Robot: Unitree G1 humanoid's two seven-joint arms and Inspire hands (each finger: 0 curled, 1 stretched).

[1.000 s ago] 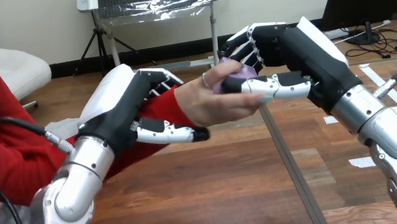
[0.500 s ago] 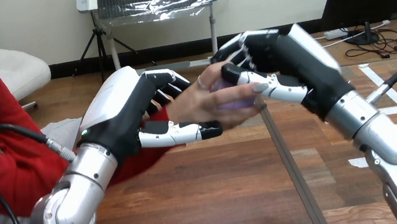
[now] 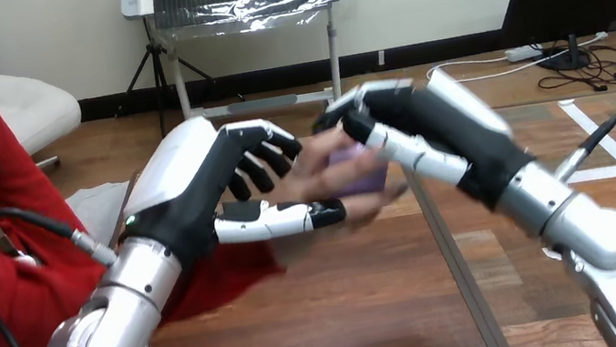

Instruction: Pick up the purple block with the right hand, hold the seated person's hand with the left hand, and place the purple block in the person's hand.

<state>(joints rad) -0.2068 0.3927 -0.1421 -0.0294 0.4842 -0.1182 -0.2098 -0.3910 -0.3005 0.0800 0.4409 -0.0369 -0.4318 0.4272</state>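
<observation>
The person's hand (image 3: 323,176) reaches in from the left over the middle of the table, back of the hand toward me. My left hand (image 3: 195,181) is partly open around it near the wrist, with fingers (image 3: 260,157) curled over its far side and thumb (image 3: 279,221) underneath. The purple block (image 3: 359,172) rests against the person's palm and fingers. My right hand (image 3: 412,121) comes in from the right and is at the block without gripping it, its thumb (image 3: 397,146) lying across the block's near top and its fingers behind. The right hand and the person's fingers are blurred.
The wooden table (image 3: 335,317) stretches below the hands, with a dark seam (image 3: 457,271) running front to back. The person's red sleeve (image 3: 11,245) fills the left side, behind my left forearm (image 3: 115,322).
My right hand has barely moved. My left hand has stayed nearly in place near the person's wrist.
</observation>
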